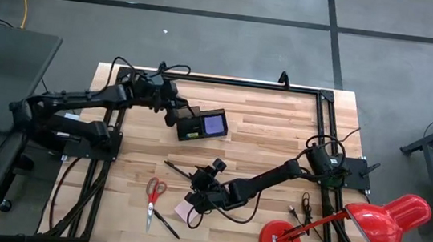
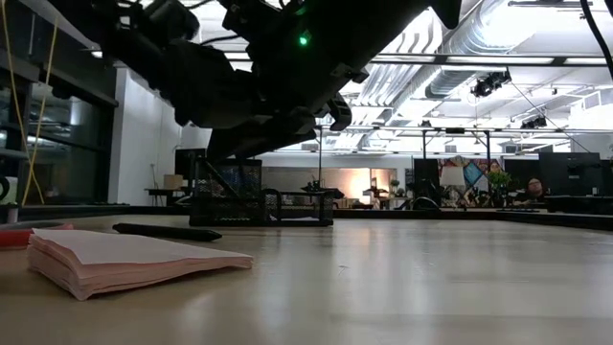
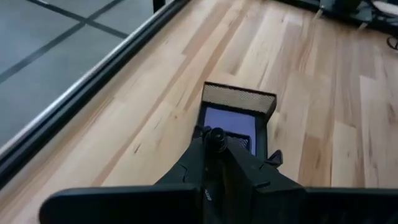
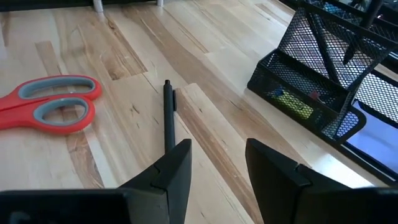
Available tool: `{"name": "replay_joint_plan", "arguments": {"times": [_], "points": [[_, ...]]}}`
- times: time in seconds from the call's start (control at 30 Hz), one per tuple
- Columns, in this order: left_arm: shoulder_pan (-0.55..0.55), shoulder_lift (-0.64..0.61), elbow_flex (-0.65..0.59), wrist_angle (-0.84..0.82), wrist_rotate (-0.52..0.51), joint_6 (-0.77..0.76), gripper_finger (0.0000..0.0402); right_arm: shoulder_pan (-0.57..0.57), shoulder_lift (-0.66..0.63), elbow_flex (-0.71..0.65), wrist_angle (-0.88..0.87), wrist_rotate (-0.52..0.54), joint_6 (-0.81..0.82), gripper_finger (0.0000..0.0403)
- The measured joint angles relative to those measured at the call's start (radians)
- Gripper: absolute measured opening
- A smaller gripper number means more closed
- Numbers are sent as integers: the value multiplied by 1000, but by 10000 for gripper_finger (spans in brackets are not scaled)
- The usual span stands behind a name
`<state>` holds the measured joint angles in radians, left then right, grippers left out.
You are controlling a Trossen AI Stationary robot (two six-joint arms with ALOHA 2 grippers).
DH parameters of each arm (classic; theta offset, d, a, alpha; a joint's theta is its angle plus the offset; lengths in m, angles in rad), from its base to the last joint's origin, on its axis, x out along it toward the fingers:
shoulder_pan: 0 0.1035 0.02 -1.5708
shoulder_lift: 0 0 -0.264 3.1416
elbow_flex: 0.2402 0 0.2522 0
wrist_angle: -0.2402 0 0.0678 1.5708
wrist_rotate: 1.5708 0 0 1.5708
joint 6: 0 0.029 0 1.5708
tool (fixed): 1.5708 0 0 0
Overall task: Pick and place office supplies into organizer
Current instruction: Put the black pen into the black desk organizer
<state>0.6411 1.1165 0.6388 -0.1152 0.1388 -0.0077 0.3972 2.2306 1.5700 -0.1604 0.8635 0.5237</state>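
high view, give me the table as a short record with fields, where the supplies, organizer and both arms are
organizer: black mesh organizer at the table's upper middle, purple pad inside it
left gripper: left gripper at the organizer's left end, fingers shut
right gripper: right gripper low over the pink pad, fingers apart, holding nothing
scissors: red-handled scissors flat, left of the pink pad
pens: one pen just left of the right gripper, another pen near the front edge
lamp: red desk lamp at the front right

Overhead view straight down on table (image 1: 279, 136), low view level across it, wrist views close, all sharing organizer (image 1: 201, 124).
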Motion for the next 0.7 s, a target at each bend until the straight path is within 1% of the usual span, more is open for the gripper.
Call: {"name": "replay_joint_plan", "arguments": {"times": [0.1, 0.2, 0.5, 0.6, 0.7], "points": [[-1, 27, 0, 22, -32, -30, 22, 0, 0, 0, 0, -1, 0, 147], [0, 35, 0, 39, -52, -26, 45, 0, 0, 0, 0, -2, 3, 145], [0, 33, 0, 52, -52, -23, 174, -1, 0, 0, -1, -4, 2, 145], [0, 31, 0, 72, -13, -27, 201, -1, 0, 0, -23, -34, -5, 145], [0, 22, 0, 95, 96, -40, 217, 2, 0, 0, -35, -96, -27, 147]]}}
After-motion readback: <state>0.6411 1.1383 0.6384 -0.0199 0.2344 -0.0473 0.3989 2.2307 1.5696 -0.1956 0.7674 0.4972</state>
